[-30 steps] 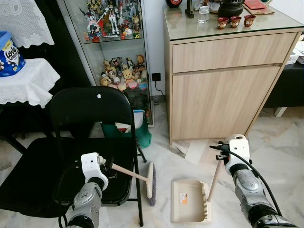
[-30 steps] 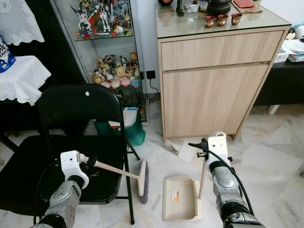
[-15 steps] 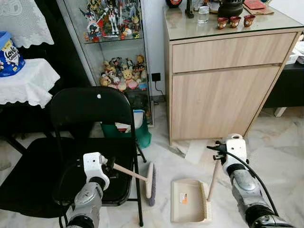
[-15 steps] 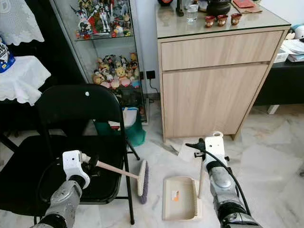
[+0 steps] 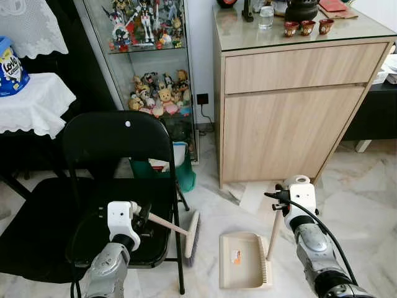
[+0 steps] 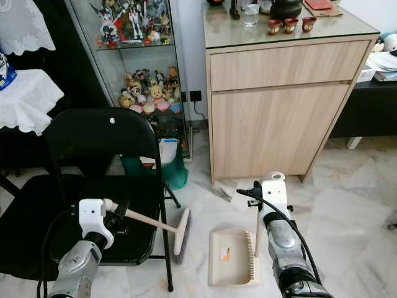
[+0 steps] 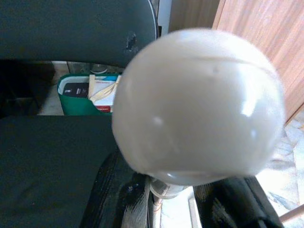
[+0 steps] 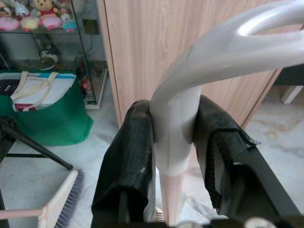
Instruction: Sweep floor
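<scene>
1. Black fingers of the left gripper (image 5: 144, 218) were clamped on the pale wooden handle of the hand broom (image 5: 191, 231), just in front of the black folding chair (image 5: 118, 146); in the left wrist view the rounded white end cap of that handle sat right before the camera, with the fingers (image 7: 118, 194) dark on either side below it.
2. The broom's head hung low beside the chair's front leg, bristles down near the marble floor (image 5: 366, 186), to the robot's left of the dustpan.
3. The beige dustpan (image 5: 243, 261) lay flat on the floor between the two arms, its upright handle rising on its right side.
4. The right gripper (image 8: 173, 156) was closed around that handle's white top, both pads pressed against it just below the looped grip; in the head views it stood near the foot of the cabinet.
5. A scrap of pale paper or card (image 5: 251, 197) lay on the floor at the base of the wooden cabinet (image 5: 291, 118).
6. Behind the chair a green tote bag (image 5: 180, 174) sat at the foot of a glass display case (image 5: 149, 62) of figurines.
</scene>
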Controlling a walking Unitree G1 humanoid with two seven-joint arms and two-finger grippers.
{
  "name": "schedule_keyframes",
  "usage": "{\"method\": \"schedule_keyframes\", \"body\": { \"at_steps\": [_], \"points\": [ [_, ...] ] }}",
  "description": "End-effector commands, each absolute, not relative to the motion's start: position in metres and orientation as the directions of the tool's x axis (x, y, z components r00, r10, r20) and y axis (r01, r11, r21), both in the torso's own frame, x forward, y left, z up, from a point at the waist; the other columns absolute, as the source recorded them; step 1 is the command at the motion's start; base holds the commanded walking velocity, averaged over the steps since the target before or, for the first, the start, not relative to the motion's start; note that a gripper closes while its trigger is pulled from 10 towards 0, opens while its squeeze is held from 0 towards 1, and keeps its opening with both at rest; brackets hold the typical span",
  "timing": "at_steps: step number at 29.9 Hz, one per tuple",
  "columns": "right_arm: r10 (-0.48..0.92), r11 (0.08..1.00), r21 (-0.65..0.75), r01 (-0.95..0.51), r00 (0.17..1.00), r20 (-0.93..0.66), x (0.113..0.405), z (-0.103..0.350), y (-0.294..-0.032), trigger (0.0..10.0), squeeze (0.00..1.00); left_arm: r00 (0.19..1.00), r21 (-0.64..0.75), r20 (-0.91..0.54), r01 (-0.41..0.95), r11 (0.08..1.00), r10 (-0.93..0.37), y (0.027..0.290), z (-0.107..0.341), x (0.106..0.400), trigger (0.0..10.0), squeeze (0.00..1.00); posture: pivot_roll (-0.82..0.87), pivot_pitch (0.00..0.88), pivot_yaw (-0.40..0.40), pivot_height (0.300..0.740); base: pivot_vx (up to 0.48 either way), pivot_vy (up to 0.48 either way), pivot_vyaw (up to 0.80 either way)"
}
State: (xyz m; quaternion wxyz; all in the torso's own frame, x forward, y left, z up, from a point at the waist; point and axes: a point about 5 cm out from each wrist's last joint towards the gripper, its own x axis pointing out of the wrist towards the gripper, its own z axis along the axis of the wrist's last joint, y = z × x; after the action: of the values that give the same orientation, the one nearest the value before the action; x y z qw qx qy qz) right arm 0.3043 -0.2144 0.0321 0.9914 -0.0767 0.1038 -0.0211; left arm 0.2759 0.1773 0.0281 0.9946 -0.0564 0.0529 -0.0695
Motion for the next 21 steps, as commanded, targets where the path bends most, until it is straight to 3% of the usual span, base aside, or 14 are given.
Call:
{"method": "schedule_keyframes", "body": {
  "at_steps": [1, 10, 21],
  "points": [
    [-0.064, 0.993, -0.111, 0.043, 0.978, -0.199, 0.3078, 0.0335, -0.2084, 10.0, 0.00, 0.990, -0.090, -0.076, 0.112, 0.990, -0.119, 0.1851, 0.0342, 0.2789, 10.0, 0.00, -0.10, 0.000, 0.086, 0.740, 0.000, 0.000, 0.00],
    [-0.062, 0.993, -0.106, 0.041, 0.979, -0.195, 0.3090, 0.0342, -0.2052, 10.0, 0.00, 0.988, -0.085, -0.124, 0.082, 0.993, -0.092, 0.1798, 0.0289, 0.2787, 10.0, 0.00, -0.12, 0.000, 0.091, 0.740, 0.000, 0.000, 0.00],
    [-0.061, 0.995, -0.085, 0.045, 0.979, -0.194, 0.3076, 0.0327, -0.2034, 10.0, 0.00, 0.988, -0.080, -0.132, 0.067, 0.995, -0.077, 0.1807, 0.0276, 0.2772, 10.0, 0.00, -0.12, 0.000, 0.088, 0.740, 0.000, -0.273, 0.00]
  ]
}}
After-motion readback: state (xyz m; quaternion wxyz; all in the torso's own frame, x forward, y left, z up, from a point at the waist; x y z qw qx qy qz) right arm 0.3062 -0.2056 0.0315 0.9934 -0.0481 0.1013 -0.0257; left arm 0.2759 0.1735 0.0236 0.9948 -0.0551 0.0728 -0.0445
